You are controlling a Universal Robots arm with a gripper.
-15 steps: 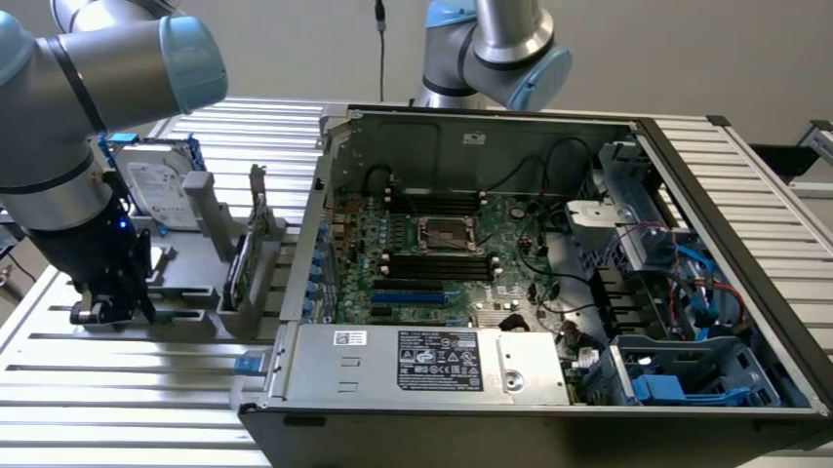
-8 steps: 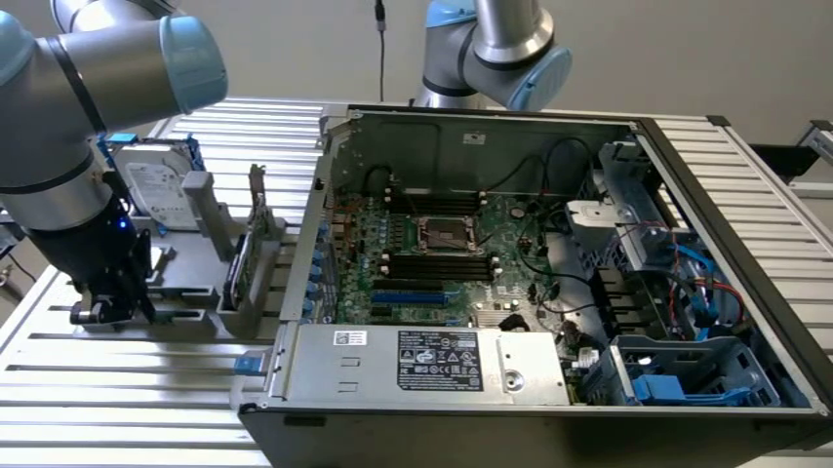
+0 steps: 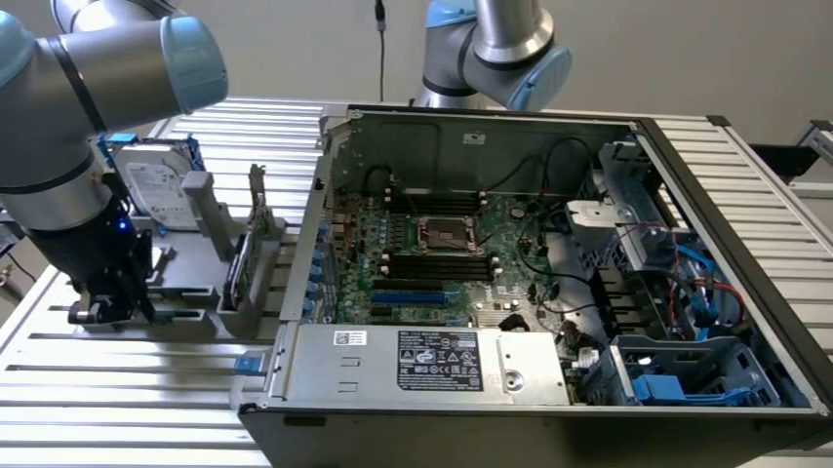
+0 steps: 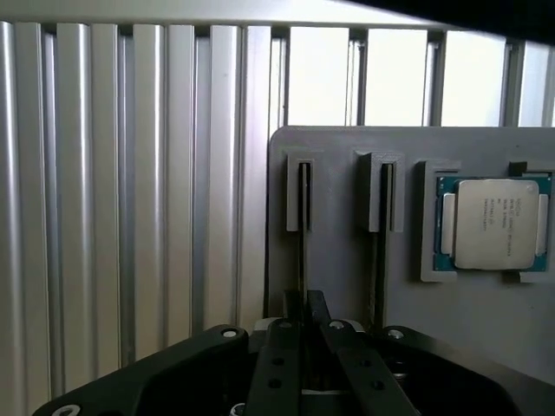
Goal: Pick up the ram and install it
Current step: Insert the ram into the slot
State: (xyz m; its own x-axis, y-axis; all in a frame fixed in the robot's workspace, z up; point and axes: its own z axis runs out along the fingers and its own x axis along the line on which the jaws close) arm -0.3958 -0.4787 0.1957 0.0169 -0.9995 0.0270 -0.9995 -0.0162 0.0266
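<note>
You have the gripper (image 4: 308, 305) clenched on the ram (image 4: 303, 225), which stands on edge in the slot by the holder's (image 4: 338, 269) outer edge, farthest from the CPU (image 4: 490, 224); I judge it light, stiff and fragile, so pinch the board's edge squarely, not the chips.

Ribbed metal table (image 4: 130, 191), matt plastic holder (image 4: 342, 260), satin metal processor (image 4: 491, 224), matt gripper (image 4: 308, 305)

At left, the gripper (image 3: 98, 310) sits low on a gray fixture (image 3: 195, 297). An open computer case (image 3: 430, 136), motherboard (image 3: 518, 265) exposed, lies centre-right.
</note>
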